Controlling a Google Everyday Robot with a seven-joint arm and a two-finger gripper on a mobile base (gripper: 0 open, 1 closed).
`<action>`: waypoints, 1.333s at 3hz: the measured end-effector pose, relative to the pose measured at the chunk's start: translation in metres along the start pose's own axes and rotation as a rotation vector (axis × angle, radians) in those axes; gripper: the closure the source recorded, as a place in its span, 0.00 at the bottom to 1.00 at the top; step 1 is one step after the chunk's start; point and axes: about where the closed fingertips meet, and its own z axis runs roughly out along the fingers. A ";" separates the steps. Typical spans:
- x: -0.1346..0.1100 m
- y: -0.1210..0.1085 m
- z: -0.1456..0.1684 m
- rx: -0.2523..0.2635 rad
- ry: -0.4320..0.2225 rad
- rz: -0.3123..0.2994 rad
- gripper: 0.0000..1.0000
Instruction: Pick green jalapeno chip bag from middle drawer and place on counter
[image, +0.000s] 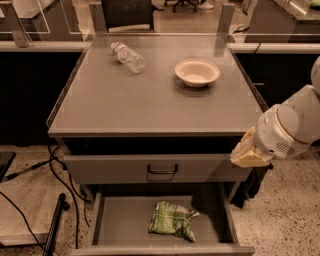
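Note:
The green jalapeno chip bag (172, 220) lies flat on the floor of the open middle drawer (122, 222), right of its centre. The counter (150, 100) is the grey top above it. My arm comes in from the right. Its gripper end (248, 151), a tan piece below a white joint, hangs beside the counter's front right corner, level with the closed drawer panel. It is well above and to the right of the bag and touches nothing.
A white bowl (197, 72) and a clear plastic bottle (128, 57) lying on its side rest on the back of the counter. A closed drawer panel with a black bar handle (162, 170) sits above the open drawer. Cables (45, 200) trail on the floor at left.

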 end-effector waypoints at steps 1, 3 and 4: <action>0.020 0.010 0.032 -0.023 -0.011 -0.001 1.00; 0.047 0.027 0.129 -0.047 -0.142 0.008 1.00; 0.048 0.027 0.129 -0.047 -0.142 0.008 1.00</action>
